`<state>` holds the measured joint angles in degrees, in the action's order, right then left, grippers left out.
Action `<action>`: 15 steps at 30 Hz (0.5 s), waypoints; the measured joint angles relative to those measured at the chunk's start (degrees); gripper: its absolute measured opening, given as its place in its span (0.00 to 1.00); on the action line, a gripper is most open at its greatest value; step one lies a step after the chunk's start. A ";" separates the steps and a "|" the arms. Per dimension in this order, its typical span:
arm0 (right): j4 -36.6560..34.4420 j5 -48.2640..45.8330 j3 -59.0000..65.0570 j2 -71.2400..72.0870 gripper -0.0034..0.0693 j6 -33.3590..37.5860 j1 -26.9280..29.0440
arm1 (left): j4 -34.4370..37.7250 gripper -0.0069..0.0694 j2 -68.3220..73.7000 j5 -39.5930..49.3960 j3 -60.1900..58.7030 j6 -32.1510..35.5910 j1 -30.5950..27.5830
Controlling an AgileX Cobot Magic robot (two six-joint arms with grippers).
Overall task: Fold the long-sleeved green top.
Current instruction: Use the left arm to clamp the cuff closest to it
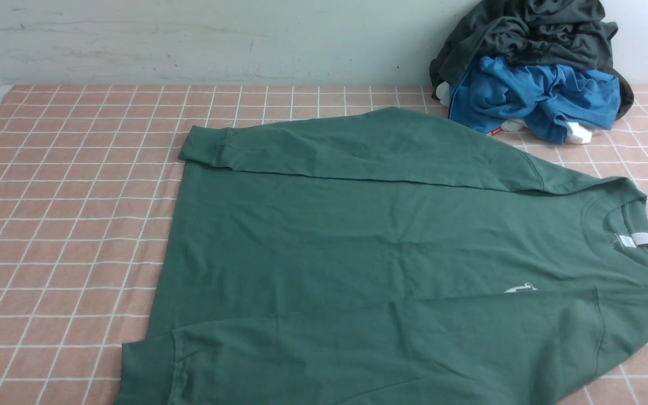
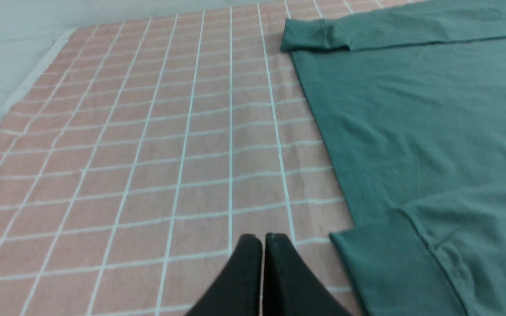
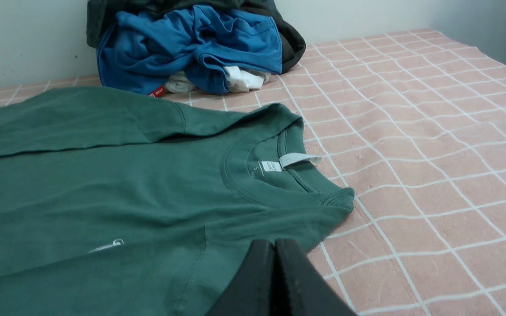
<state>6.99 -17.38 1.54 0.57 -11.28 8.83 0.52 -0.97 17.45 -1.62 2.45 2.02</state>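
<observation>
Hovering at the near edge, the left gripper point(image 2: 262, 239) and right gripper point(image 3: 275, 243) are both pinched shut and empty. The large dark-green cotton long-sleeved top point(image 1: 358, 242) lies flat on the pink checked tablecloth point(image 1: 65, 225). Its near sleeve point(image 1: 386, 343) and far sleeve point(image 1: 358, 149) are laid across the body, and the body folds look left to do. Beyond, a crumpled blue garment point(image 1: 532, 93) and a dark grey garment point(image 1: 526, 28) are heaped against the wall.

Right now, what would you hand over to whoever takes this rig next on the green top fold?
Left claw: shut, empty, over the checked cloth beside the hem.
Right claw: shut, empty, by the collar end.
Green top: flat, collar to the right.
Done: far sleeve and near sleeve lie folded in over the body.
To do: fold the body, seemingly hem toward collar.
</observation>
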 joint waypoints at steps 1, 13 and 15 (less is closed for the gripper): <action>0.00 2.36 0.05 0.00 0.03 0.00 0.00 | 0.00 0.08 0.00 -2.41 -0.04 0.00 0.00; 0.10 35.39 0.04 0.00 0.03 -2.62 0.00 | 1.19 0.08 0.00 -40.53 -0.04 -4.09 0.00; 0.23 40.23 0.04 0.00 0.03 -5.00 0.00 | 2.96 0.08 0.00 -45.67 -0.04 -7.65 0.00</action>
<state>7.21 22.85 1.59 0.57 -16.28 8.83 3.48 -0.97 -28.22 -1.66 -5.20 2.02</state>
